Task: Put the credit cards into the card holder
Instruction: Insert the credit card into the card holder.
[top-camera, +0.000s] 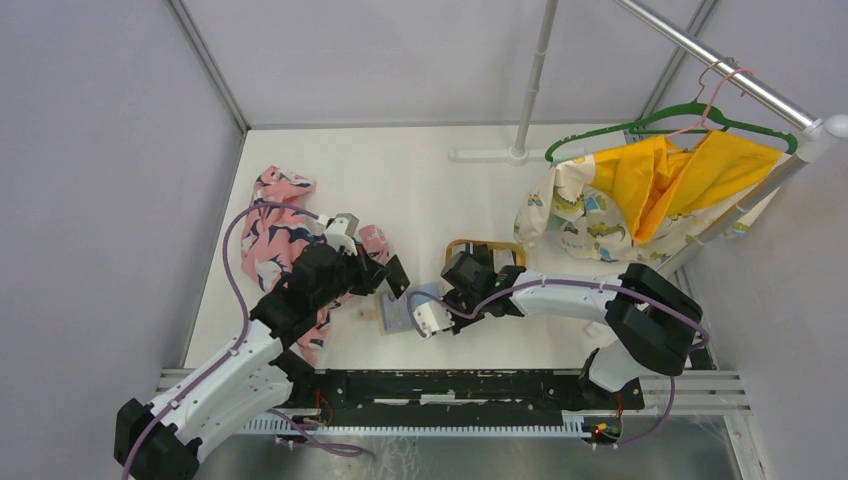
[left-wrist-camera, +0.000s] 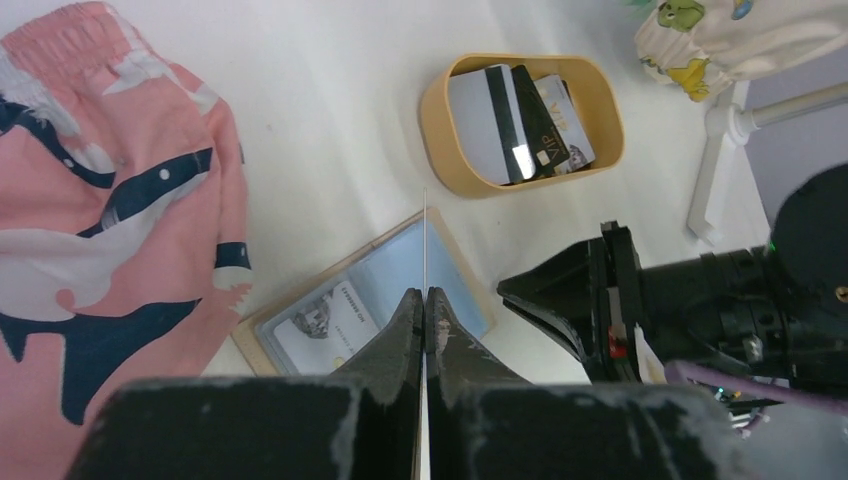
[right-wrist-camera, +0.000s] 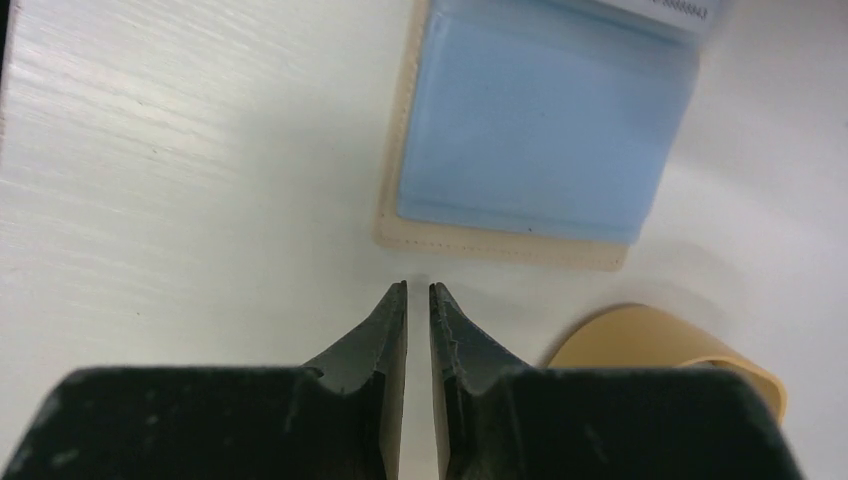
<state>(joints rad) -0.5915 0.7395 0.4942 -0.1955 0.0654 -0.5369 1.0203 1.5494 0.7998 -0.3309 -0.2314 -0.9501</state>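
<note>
One card (left-wrist-camera: 425, 235) edge-on, card holder (left-wrist-camera: 392, 272) partly hidden

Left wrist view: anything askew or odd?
Nothing spilled or damaged. The card holder lies open but skewed on the table, a printed card in one panel. Crumpled pink shorts right beside it are unrelated clutter.

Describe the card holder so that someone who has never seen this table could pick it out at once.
On the white table, look between the pink-and-navy garment and the oval wooden-rimmed tray. The card holder lies open and flat there: a tan rectangle with pale blue pockets, whereas the tray has a raised rim with loose credit cards inside.
</note>
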